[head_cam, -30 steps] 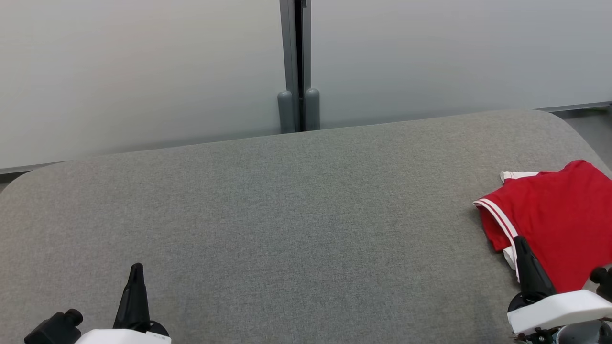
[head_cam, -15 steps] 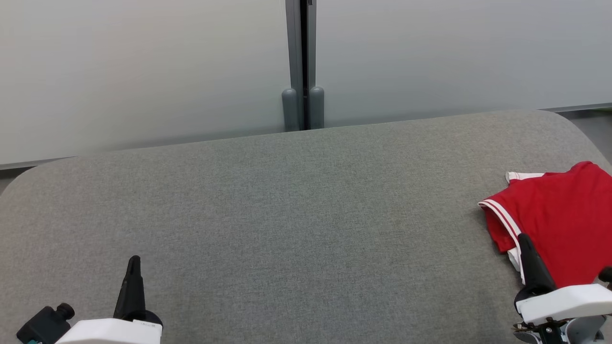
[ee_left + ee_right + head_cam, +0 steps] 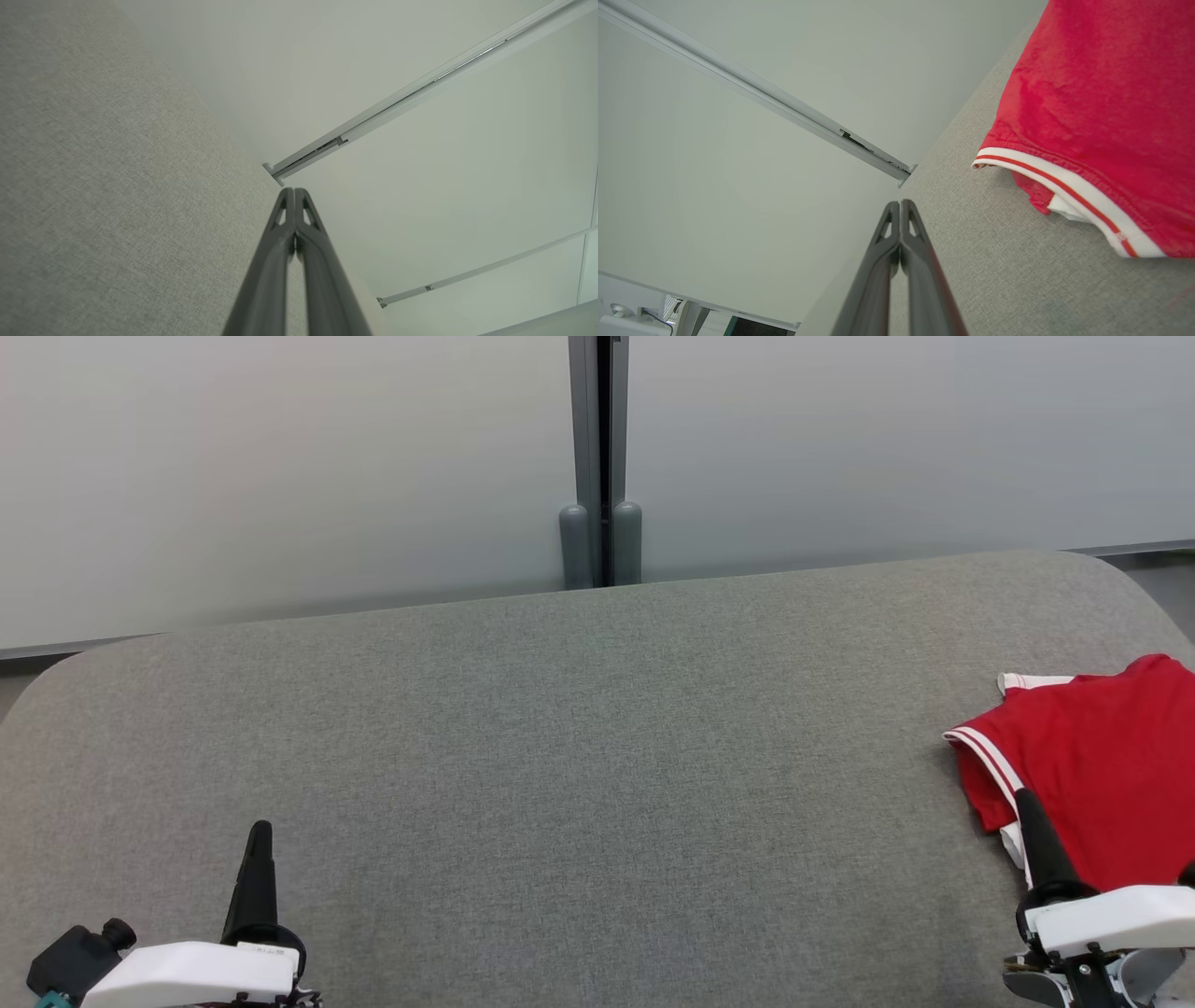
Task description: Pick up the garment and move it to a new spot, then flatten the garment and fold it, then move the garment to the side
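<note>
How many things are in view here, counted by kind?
Garment: 1, red with white trim
Table: 1, grey
Claws: 2, left claw and right claw, both shut
Total: 4

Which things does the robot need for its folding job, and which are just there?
For the job:
red garment
left hand, shut
right hand, shut
grey table under the garment

Just there:
frosted wall panels
grey post between them
</note>
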Tool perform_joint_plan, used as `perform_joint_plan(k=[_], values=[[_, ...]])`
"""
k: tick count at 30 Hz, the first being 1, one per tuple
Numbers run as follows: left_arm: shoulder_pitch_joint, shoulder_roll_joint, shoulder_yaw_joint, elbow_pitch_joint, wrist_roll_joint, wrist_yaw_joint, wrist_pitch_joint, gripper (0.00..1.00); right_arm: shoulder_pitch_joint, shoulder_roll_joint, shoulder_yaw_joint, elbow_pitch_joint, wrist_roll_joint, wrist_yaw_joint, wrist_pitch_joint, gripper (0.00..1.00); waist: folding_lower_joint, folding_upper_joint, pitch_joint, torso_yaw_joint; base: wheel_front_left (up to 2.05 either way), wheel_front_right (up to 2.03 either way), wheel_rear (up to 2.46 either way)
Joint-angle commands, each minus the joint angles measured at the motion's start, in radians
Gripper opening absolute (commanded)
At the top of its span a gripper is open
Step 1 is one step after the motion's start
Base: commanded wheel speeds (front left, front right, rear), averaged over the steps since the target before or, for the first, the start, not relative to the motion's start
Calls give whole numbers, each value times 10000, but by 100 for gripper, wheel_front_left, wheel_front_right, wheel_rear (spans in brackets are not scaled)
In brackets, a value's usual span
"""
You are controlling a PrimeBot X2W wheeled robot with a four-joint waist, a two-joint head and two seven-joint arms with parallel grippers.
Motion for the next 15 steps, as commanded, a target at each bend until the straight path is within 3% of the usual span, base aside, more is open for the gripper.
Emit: perform_joint_plan(k=[1, 15], values=[[-325, 71, 81, -50, -324, -63, 70, 0, -227, -22, -121, -74, 301, 1, 108, 0, 0, 0, 7, 16, 0, 0, 0], [-569, 83, 186, 90, -1643, -144, 456, 0, -307, 173, -431, -22, 1522, 2, 494, 0, 0, 0, 55, 136, 0, 0, 0]])
